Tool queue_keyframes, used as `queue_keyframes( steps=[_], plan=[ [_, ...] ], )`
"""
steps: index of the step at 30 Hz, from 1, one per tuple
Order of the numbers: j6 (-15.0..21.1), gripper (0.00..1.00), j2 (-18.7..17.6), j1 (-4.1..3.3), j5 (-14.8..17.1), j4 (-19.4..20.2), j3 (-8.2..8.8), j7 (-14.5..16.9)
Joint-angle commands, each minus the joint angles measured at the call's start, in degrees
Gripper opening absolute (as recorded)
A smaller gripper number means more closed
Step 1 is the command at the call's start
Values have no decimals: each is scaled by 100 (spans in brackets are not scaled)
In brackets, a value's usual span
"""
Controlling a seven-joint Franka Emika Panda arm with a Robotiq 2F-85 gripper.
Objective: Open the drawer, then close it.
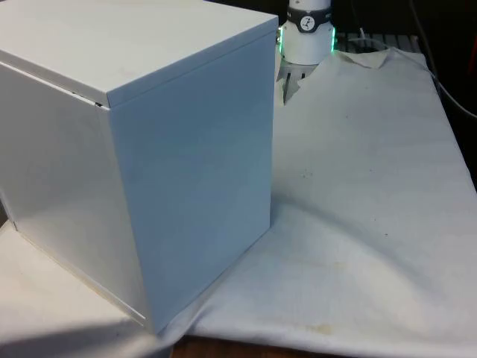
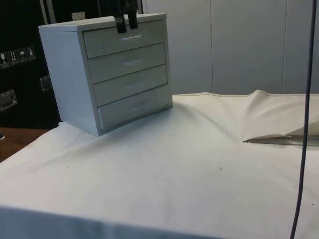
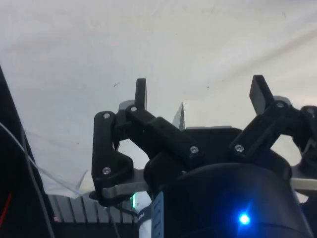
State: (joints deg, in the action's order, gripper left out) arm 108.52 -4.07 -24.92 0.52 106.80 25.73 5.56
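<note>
A white chest of drawers (image 2: 70,74) with several drawers stands at the far end of the cloth in the side view. In the front view the chest (image 1: 149,149) turns its plain back and side to the camera on the front view's left. All drawer fronts look shut and flush. My gripper (image 2: 126,22) hangs at the chest's top front edge, just above the top drawer's handle (image 2: 132,37). It is open, its two black fingers apart and holding nothing. In the wrist view the gripper (image 3: 200,94) has its fingertips (image 3: 141,94) spread wide over white cloth.
The white cloth (image 2: 174,164) covers the table, with a raised fold (image 2: 279,135) at the side view's right. A dark cable (image 2: 305,124) hangs there too. The robot's base (image 1: 307,30) stands behind the chest. Bare wooden table edge (image 2: 10,142) shows beside the chest.
</note>
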Motion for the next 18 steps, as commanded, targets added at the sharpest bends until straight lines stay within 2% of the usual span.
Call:
queue_keyframes(
  steps=[1,8,9,10,18],
  plan=[
    [29,100,-11,0,0,6,6,11],
    [258,100,120,-6,-155,149,11,80],
    [126,100,40,0,-86,57,11,86],
    [275,100,143,-6,-172,178,11,92],
    [441,100,453,23,-304,527,74,229]
  ],
)
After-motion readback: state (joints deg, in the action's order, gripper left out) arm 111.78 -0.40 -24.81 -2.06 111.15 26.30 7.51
